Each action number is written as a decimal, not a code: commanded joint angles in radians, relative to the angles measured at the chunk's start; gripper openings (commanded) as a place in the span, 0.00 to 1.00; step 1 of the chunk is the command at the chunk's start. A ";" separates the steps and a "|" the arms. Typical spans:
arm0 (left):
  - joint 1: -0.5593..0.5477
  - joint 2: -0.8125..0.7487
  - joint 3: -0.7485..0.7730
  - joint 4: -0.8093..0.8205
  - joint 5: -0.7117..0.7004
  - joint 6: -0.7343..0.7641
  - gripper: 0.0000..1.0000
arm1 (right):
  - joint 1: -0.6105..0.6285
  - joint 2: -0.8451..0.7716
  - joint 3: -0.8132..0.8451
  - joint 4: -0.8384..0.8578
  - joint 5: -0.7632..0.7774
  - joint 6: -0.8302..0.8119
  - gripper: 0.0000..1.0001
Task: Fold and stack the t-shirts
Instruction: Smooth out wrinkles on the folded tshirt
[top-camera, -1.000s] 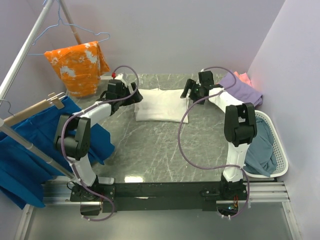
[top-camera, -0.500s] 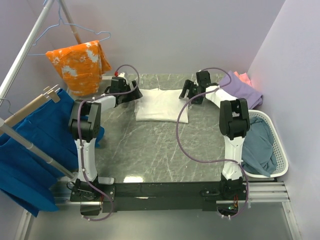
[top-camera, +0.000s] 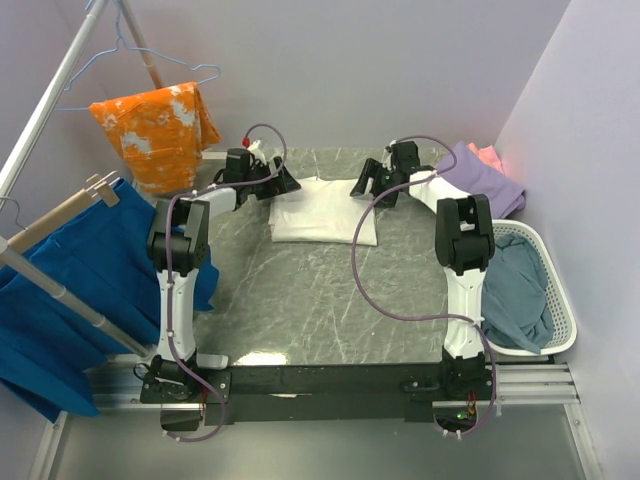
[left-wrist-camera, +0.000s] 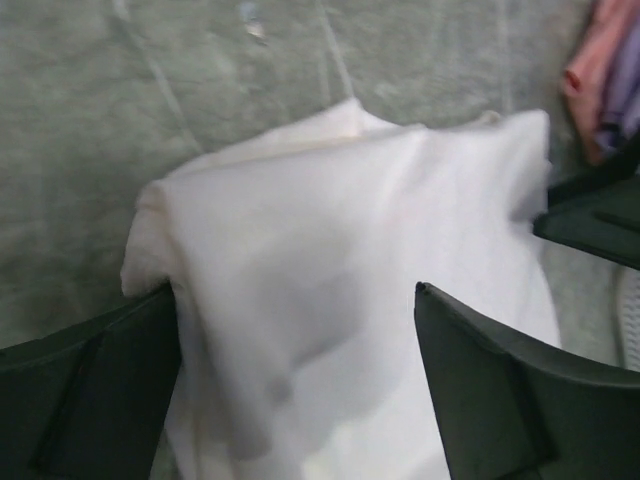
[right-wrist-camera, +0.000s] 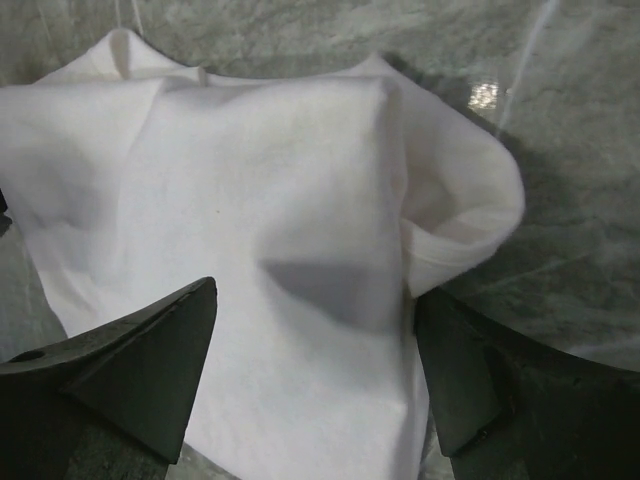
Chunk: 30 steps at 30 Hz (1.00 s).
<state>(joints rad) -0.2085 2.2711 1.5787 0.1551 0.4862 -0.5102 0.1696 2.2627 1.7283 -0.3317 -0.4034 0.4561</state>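
A folded white t-shirt lies on the grey marble table at the far middle. My left gripper is open at its far left corner. In the left wrist view the white cloth lies between the spread fingers. My right gripper is open at the far right corner. In the right wrist view the shirt fills the gap, with a folded sleeve edge beside the right finger. The purple tee and the salmon-pink tee lie at the far right. The grey-blue tee is in the basket.
A white laundry basket stands at the right edge. An orange splotched garment and a bright blue cloth hang from a rack on the left. Walls close in behind and to the right.
My left gripper has moved right onto the shirt's far left corner, with the arm stretched farther back. My right gripper has shifted slightly left. The shirt has hardly moved.
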 joint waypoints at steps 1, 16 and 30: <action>0.014 0.010 -0.055 0.167 0.230 -0.108 0.86 | 0.004 0.051 0.002 0.026 -0.132 0.016 0.84; 0.135 -0.238 -0.181 -0.014 -0.036 -0.004 0.99 | -0.016 -0.130 -0.090 -0.032 0.198 -0.034 0.92; 0.028 -0.292 -0.417 0.081 0.017 -0.088 0.99 | 0.007 -0.118 -0.177 -0.055 0.025 -0.042 0.93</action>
<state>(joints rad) -0.1505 1.9739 1.2167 0.1837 0.4858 -0.5694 0.1600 2.1712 1.6176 -0.3763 -0.2893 0.4206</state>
